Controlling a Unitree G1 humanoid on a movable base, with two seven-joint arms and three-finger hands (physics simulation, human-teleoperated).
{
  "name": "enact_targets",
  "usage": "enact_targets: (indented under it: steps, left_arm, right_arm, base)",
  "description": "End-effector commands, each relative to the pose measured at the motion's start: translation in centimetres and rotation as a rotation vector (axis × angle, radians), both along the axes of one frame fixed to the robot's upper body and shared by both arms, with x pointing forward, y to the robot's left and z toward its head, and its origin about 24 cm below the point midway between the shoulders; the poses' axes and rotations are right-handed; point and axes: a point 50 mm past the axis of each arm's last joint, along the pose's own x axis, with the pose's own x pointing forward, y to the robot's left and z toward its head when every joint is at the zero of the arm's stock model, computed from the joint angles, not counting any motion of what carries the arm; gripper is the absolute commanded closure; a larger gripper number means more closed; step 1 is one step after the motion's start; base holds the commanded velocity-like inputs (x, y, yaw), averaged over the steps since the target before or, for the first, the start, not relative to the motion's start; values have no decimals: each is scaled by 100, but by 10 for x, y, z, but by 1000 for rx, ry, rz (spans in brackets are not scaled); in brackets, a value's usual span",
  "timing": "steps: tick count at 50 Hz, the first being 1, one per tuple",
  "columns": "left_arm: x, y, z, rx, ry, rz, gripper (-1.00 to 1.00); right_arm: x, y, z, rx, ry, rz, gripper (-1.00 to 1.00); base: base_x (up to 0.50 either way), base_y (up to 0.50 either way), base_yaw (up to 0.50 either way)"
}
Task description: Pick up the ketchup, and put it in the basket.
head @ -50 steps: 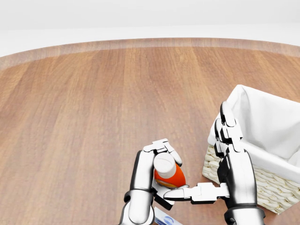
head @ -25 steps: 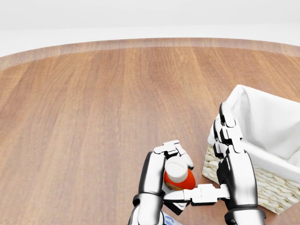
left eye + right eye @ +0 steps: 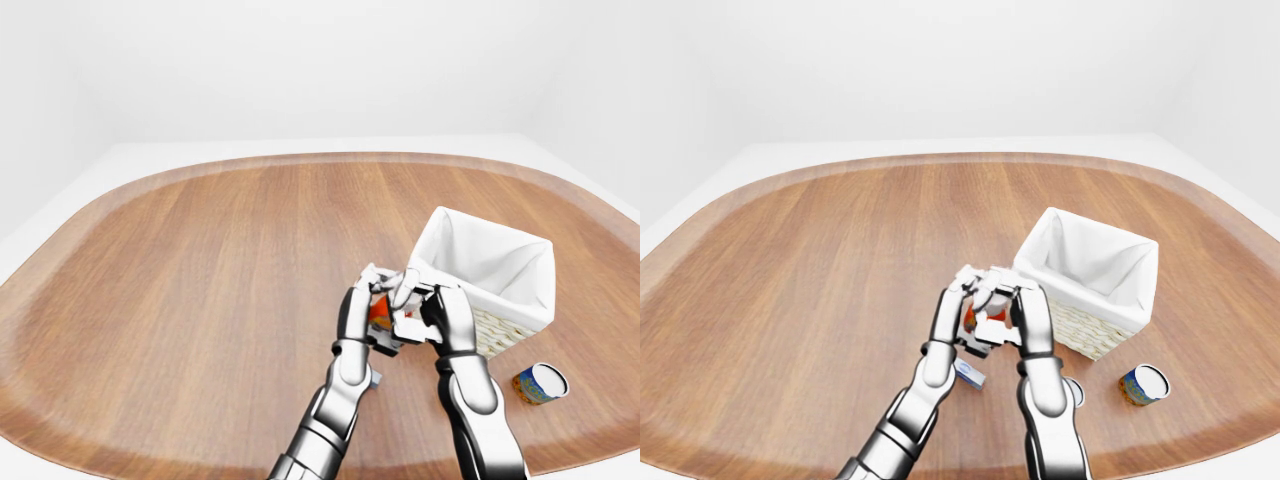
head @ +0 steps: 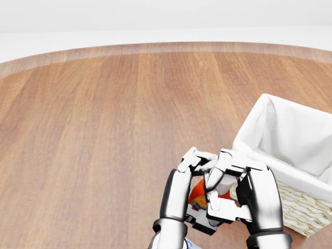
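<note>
The ketchup (image 4: 198,195) is a red bottle with a white cap, and only a strip of red shows between my two hands. My left hand (image 4: 190,167) comes up from the bottom of the head view and is shut on the bottle from its left side. My right hand (image 4: 229,182) has its fingers curled over the cap and its thumb under the bottle, so it is shut on it too. The wicker basket (image 4: 303,208) with its white cloth liner stands just right of the hands, touching or nearly touching the right hand.
A small can (image 3: 540,382) with a white top lies on the wooden table (image 3: 200,300) right of my right arm, below the basket. A little blue and white box (image 3: 968,374) lies on the table under my left forearm.
The left hand has carried the ketchup right, closer to the basket. The right hand's fingers, upright before, have folded down over the bottle's cap.
</note>
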Motion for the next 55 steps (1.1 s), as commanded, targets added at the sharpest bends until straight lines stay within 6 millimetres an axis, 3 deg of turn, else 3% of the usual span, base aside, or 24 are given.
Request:
enact_targets:
  steps: [1,19,27,35,39,43,46,47,50,53,55]
  left_arm:
    - [0,0,10,-32,-33,13,-100]
    - [0,5,2,-6,-12,16,-100]
    - [3,24,0,3,-22,49,-100]
    - [-2,69,13,15,-110,88,-100]
    - [-7,104,21,24,-118,126,-100]
    - [-15,126,18,117,-111,160,-100]
    - [-19,137,18,105,-104,176,-100]
    - [-26,151,18,89,-86,187,-100]
    - [-32,168,13,93,-74,217,-100]
    - [-29,183,27,56,-86,269,-100]
    - [-25,191,27,66,-74,291,-100]
  right_arm:
    - [-1,-2,-4,-35,15,-19,100]
    - [-1,1,-4,-41,6,-6,100]
    - [-1,2,-5,-44,3,-1,100]
    - [-1,1,-5,-46,0,-4,100]
    - [-1,1,-4,-47,-5,-8,100]
    - [-1,-1,-4,-46,-9,-18,100]
    - [0,-2,-4,-43,-11,-21,100]
    - [0,-1,-4,-45,-9,-23,100]
    - [-1,-1,-4,-49,-11,-25,100]
    - [-2,-1,-3,-52,-15,-27,100]
    - [-3,-2,-1,-52,-21,-28,100]
  base:
    - [0,0,0]
    - [0,0,0]
    - [0,0,0]
    - [0,0,0]
    - [0,0,0]
    - [0,0,0]
    - [0,0,0]
    - [0,0,0]
    - [0,0,0]
    - [0,0,0]
    - [0,0,0]
